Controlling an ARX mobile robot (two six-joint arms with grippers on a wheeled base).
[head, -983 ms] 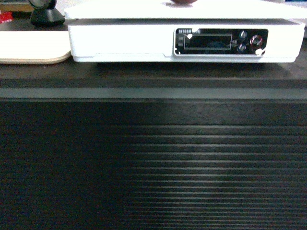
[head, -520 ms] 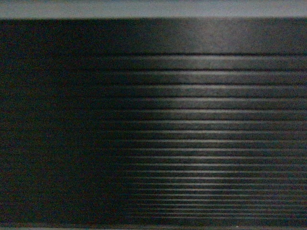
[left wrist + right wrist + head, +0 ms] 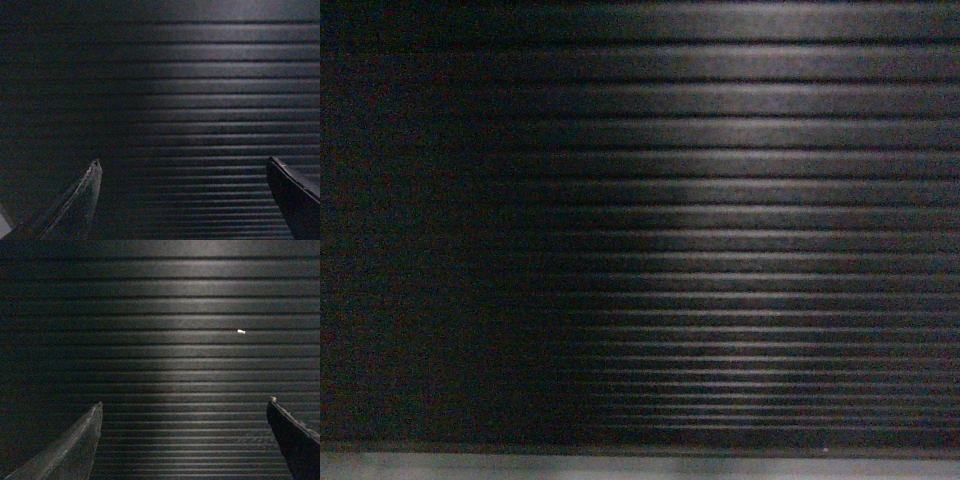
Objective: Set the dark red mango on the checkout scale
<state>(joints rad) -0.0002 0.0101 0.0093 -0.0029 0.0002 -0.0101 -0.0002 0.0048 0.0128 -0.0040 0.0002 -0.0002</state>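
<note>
Neither the dark red mango nor the scale appears in any current view. A second ago the head view showed the scale on the worktop, a sliver of dark red fruit on its plate at the top edge; half a second ago only the grey worktop edge remained along the top. The slatted front of the checkout [image 3: 720,250] now fills the head frame, and a pale grey strip [image 3: 640,467] that looks like the plinth runs along the bottom edge, so the view has dropped lower.

The left tool [image 3: 182,172] points straight at the slats, its two dark fingers [image 3: 82,200] spread wide at lower left and lower right, nothing between them. The right tool [image 3: 182,412] sits in the same pose, fingers [image 3: 75,442] wide apart and empty, with a small white speck [image 3: 241,331] on a slat at upper right.
</note>
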